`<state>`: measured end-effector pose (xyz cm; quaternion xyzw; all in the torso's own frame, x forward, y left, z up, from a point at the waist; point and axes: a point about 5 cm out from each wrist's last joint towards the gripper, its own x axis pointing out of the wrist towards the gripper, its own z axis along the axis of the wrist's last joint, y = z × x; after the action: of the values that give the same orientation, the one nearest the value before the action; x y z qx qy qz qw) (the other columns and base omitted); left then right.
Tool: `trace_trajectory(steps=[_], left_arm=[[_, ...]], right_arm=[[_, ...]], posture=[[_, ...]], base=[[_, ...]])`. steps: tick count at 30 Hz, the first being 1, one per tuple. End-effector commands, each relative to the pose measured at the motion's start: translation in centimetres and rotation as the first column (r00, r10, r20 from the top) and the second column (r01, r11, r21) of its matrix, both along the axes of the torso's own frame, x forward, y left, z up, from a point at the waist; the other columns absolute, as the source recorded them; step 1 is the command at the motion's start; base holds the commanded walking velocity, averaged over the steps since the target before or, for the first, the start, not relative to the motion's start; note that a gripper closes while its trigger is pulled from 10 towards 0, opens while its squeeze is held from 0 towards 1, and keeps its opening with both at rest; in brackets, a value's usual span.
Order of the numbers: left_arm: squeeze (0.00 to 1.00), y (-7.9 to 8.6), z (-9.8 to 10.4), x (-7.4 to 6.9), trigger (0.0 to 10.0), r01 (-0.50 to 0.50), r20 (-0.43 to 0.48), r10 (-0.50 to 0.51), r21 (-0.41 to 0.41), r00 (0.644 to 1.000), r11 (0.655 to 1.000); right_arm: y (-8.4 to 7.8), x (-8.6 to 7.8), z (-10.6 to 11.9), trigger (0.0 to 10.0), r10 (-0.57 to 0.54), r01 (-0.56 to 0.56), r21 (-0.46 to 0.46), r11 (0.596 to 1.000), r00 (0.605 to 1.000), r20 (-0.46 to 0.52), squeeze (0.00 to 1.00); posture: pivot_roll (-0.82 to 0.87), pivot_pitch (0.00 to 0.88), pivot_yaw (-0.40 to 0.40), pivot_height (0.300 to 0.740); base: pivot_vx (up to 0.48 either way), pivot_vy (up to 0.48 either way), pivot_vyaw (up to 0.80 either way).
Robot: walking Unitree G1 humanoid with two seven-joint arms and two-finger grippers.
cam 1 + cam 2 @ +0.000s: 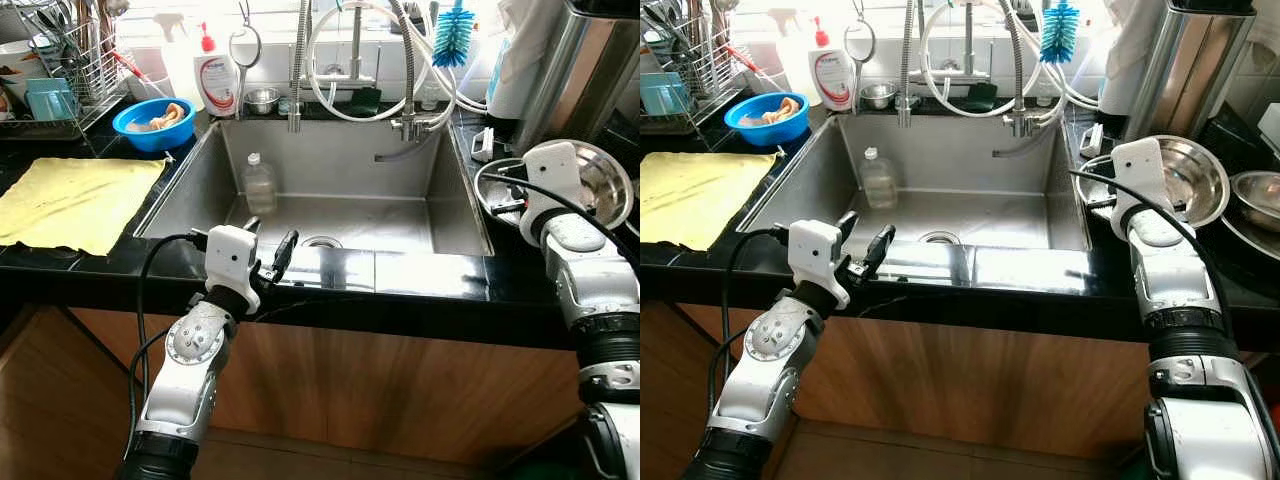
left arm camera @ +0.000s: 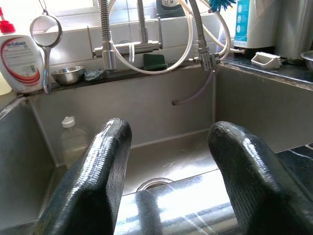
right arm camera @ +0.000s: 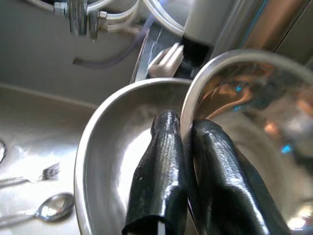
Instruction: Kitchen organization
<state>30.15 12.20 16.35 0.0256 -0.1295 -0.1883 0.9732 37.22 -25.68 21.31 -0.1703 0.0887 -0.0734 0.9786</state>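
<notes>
Steel bowl (image 1: 1195,180) sits on the black surface (image 1: 970,290) at about 3 o'clock from the sink (image 1: 940,185), tipped inside a shallower steel dish (image 1: 1095,170), and from the head views the right hand (image 1: 1102,200) reaches onto its near-left rim, the white wrist hiding the fingers. Those views also give the left hand (image 1: 866,248) hovering over the sink's front edge at 7 o'clock, its two black fingers spread with nothing between them; a clear plastic bottle (image 1: 878,178) stands in the basin at 10 o'clock, a blue bowl (image 1: 765,115) and a yellow cloth (image 1: 690,195) lie further toward 9 o'clock, and a blue brush (image 1: 1060,28) hangs at 1 o'clock. Looking along the left wrist, the same spread fingers (image 2: 93,181) frame the drain (image 2: 154,183), and a soap bottle (image 2: 19,63) and small strainer (image 2: 46,32) line the back ledge. Along the right wrist comes what the head views hide: the two fingers (image 3: 161,171) pinched together on the steel bowl's thin rim, with a spoon (image 3: 54,205) and fork (image 3: 46,171) lying nearby.
</notes>
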Motion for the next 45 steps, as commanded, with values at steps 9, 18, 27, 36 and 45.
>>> trace_trajectory(steps=[9,18,27,36,45], left_arm=[[0.0,0.0,0.1,0.2,10.0,-0.006,0.011,0.006,0.013,1.0,1.0],[0.0,0.0,0.1,0.2,10.0,-0.01,0.014,0.01,0.007,1.0,1.0],[0.0,-0.1,0.1,0.2,10.0,-0.007,0.017,0.006,0.003,1.0,1.0],[0.0,0.0,0.2,0.2,10.0,-0.015,0.024,0.015,0.002,1.0,1.0],[0.0,0.2,0.2,0.1,10.0,-0.029,0.024,0.029,0.002,0.999,1.0]], right_arm=[[0.8,-0.2,2.1,0.0,0.015,-0.013,-0.026,1.0,0.998,0.067,0.0],[2.4,-0.1,4.8,0.0,0.079,-0.076,-0.025,0.997,0.976,0.204,0.0],[6.8,0.1,5.4,10.0,0.301,-0.315,-0.004,0.949,0.902,0.31,0.0],[11.1,0.5,3.4,10.0,0.508,-0.576,0.156,0.802,0.796,0.329,0.0],[13.3,0.7,-0.4,10.0,0.619,-0.655,0.274,0.705,0.756,0.215,0.0]], posture=[[-0.02,0.0,0.036,0.74],[-0.02,0.0,0.032,0.74],[-0.02,0.0,0.029,0.74],[-0.01,0.0,0.023,0.74],[0.0,0.0,0.016,0.74]], base=[[0.0,0.0,0.0],[0.0,0.0,0.0],[0.0,0.0,0.0],[0.0,0.0,0.0],[0.0,0.0,0.0]])
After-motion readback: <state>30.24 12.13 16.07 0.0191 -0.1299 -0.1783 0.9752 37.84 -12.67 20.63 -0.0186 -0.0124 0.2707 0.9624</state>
